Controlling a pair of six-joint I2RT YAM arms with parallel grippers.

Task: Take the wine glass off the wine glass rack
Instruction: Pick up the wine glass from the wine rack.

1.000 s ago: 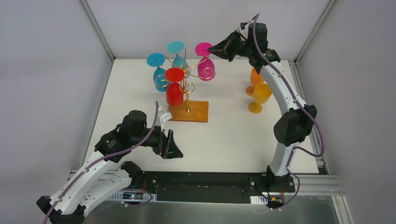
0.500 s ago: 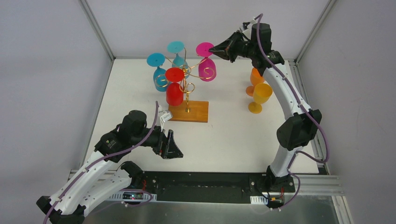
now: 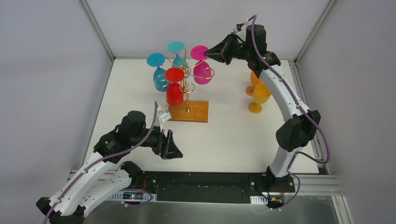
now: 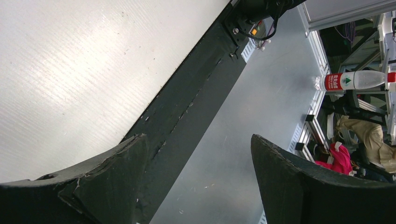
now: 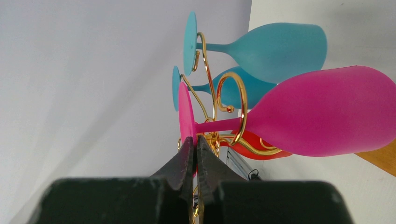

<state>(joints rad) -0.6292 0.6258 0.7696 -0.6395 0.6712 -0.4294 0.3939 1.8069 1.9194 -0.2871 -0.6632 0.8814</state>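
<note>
Toward the back of the bench (image 3: pixel 224 135) stands the wine glass rack (image 3: pixel 194 112), its gold wire arms carrying four glasses upside down: two blue glasses (image 3: pixel 160 77), a red glass (image 3: pixel 174 93) at the front, and the pink wine glass (image 5: pixel 322 112) on the right-hand arm, its stem passing through a wire curl. An orange glass (image 3: pixel 256 77) and a yellow glass (image 3: pixel 261 95) stand upright well to the right. The right pincer (image 5: pixel 196 144) is closed tight, with its tips at the rim of the pink glass's foot. The left pincer (image 4: pixel 198 140) gapes wide over the near edge, holding nothing.
</note>
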